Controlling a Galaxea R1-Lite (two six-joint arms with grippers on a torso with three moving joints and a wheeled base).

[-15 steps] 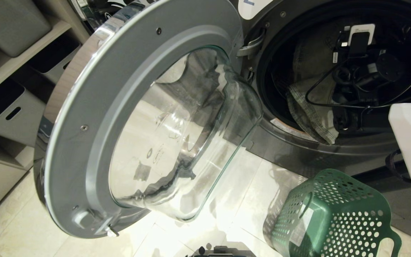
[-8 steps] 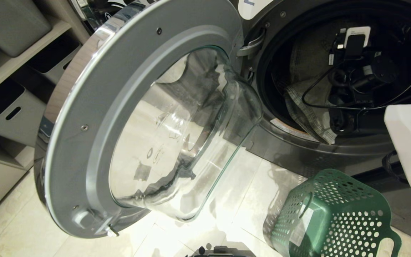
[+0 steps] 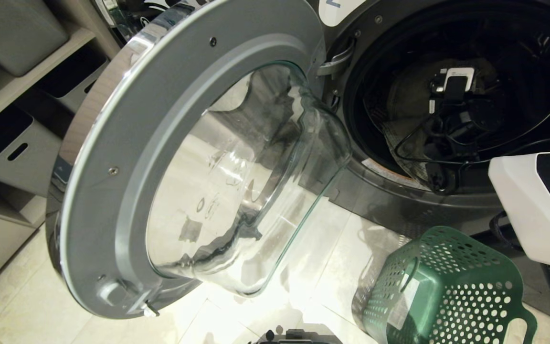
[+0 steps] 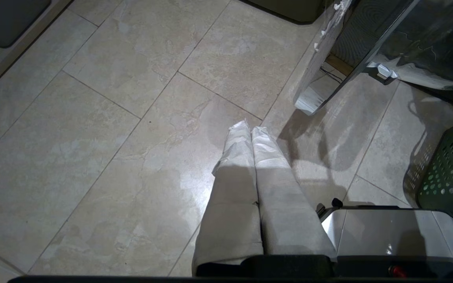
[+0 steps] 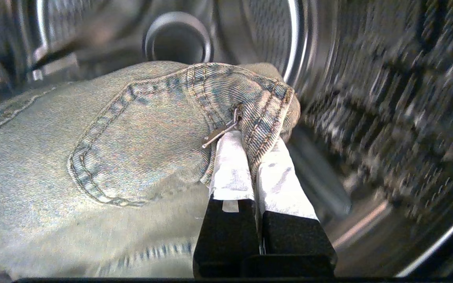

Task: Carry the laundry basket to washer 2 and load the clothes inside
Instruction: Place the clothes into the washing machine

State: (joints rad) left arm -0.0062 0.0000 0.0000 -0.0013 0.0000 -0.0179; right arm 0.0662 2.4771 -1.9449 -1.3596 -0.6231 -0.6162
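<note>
Denim garment is being carried deeper into the drum of washer 2, upper right of the head view. It draped over the door lip a second ago; now nearly all of it is lying inside. Right gripper is pinching its waistband, fingers clamped narrow. Left gripper is hanging closed and empty above the floor. Basket, lower right, is standing empty. Judgement: loading is nearly complete; release remains.

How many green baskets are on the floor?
1. The green laundry basket sits on the floor tiles in front of the open washer, tipped a bit. Others may be out of view.
</note>
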